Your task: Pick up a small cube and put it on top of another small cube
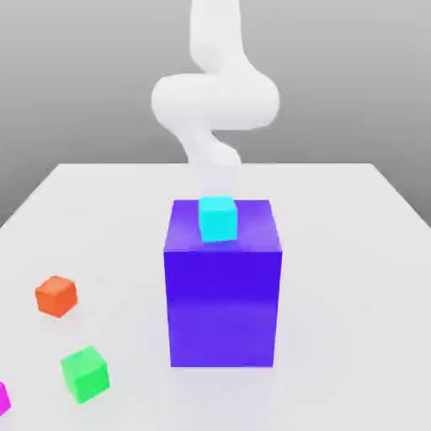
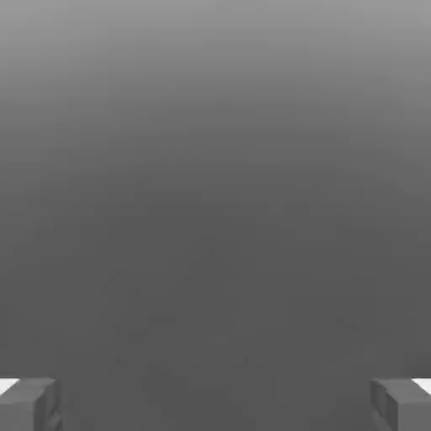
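Note:
The small magenta cube [image 1: 2, 397] lies on the white table at the exterior view's lower left, cut off by the picture's edge. A small green cube [image 1: 85, 373] sits just to its right, and a small orange cube [image 1: 56, 295] lies farther back. A small cyan cube [image 1: 217, 218] rests on top of the tall blue block [image 1: 222, 295]. The white arm [image 1: 215, 101] rises behind that block. In the hand view my gripper [image 2: 215, 404] is open, its grey fingertips [image 2: 29, 402] far apart with nothing between them, facing plain grey background.
The tall blue block stands in the middle of the white table [image 1: 353, 278], between the arm and the near cubes. Bare table surface spreads to the exterior view's right of the block.

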Action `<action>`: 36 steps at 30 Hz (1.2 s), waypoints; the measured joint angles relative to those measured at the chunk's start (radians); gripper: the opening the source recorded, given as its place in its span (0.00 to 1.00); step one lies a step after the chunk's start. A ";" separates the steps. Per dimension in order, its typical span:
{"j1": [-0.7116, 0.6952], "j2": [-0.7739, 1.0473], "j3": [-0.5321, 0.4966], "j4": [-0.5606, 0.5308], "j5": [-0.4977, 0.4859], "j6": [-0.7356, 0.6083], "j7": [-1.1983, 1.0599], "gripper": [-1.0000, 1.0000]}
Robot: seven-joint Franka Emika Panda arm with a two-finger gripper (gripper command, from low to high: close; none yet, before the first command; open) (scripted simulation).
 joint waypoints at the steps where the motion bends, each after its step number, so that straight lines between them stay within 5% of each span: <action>1: 0.000 0.039 -0.018 0.005 0.009 0.008 -0.010 0.50; 18: -0.055 0.659 -0.262 0.081 0.212 0.128 -0.211 0.50; 32: -0.224 1.146 -0.324 0.138 0.293 0.241 -0.317 0.50; 36: -0.279 1.290 -0.273 0.171 0.349 0.332 -0.361 0.50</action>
